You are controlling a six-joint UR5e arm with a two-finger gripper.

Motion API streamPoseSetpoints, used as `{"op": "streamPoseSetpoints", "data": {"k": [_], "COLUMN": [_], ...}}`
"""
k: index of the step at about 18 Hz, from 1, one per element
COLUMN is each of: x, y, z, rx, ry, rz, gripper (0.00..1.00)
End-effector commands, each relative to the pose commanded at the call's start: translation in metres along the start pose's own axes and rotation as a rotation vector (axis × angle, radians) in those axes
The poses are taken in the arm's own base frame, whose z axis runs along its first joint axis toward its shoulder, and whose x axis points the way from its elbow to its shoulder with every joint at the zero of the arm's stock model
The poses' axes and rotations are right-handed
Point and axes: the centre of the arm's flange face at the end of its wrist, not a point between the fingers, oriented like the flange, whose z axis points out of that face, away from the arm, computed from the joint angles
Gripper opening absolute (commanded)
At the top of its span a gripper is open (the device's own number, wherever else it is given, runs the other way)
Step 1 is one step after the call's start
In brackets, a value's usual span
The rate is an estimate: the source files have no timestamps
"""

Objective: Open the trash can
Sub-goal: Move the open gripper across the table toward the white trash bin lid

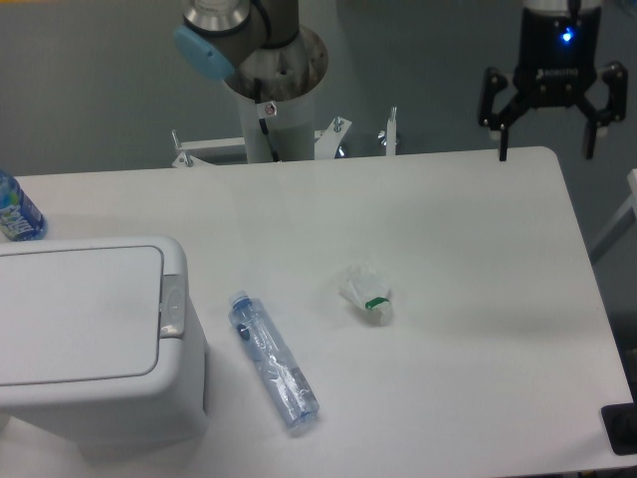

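The trash can (pixel 90 344) is a large white boxy bin at the table's front left corner. Its flat lid lies down, shut, and a small grey-white button (pixel 172 307) sits on the rim at the lid's right edge. My gripper (pixel 547 151) hangs at the far right, over the table's back edge, well away from the bin. Its two black fingers are spread wide and hold nothing.
A clear plastic bottle with a blue cap (pixel 274 361) lies flat just right of the bin. A crumpled white wrapper with green print (pixel 368 295) rests mid-table. Another bottle (pixel 17 211) stands at the left edge behind the bin. The arm's base column (pixel 276 100) rises at the back centre.
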Motion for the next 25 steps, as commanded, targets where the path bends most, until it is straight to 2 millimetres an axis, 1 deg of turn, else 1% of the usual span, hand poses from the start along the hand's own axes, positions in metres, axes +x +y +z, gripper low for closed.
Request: {"op": "streamPoseSetpoints", "data": {"k": [2, 5, 7, 10, 12, 13, 16, 19, 21, 24, 25], "x": [0.002, 0.005, 0.007, 0.010, 0.014, 0.020, 0.055, 0.085, 0.115, 0.152, 0.168], "y": [-0.002, -0.005, -0.005, -0.012, -0.025, -0.031, -0.054, -0.077, -0.100, -0.125, -0.135], "z": [0.002, -0.002, -0.002, 0.006, 0.016, 0.018, 0.026, 0.039, 0.049, 0.064, 0.063], "rx": [-0.012, -0.004, 0.002, 0.053, 0.091, 0.101, 0.098, 0.096, 0.129, 0.158, 0.165], "ry": [-0.005, -0.007, 0.000, 0.059, 0.118, 0.130, 0.176, 0.214, 0.226, 0.251, 0.264], "rz": [0.006, 0.010, -0.022, -0.199, -0.311, -0.343, -0.349, -0.350, -0.295, -0.223, -0.212], "gripper": [1.00, 1.00, 1.00, 1.00, 1.00, 1.00, 1.00, 1.00, 1.00, 1.00, 1.00]}}
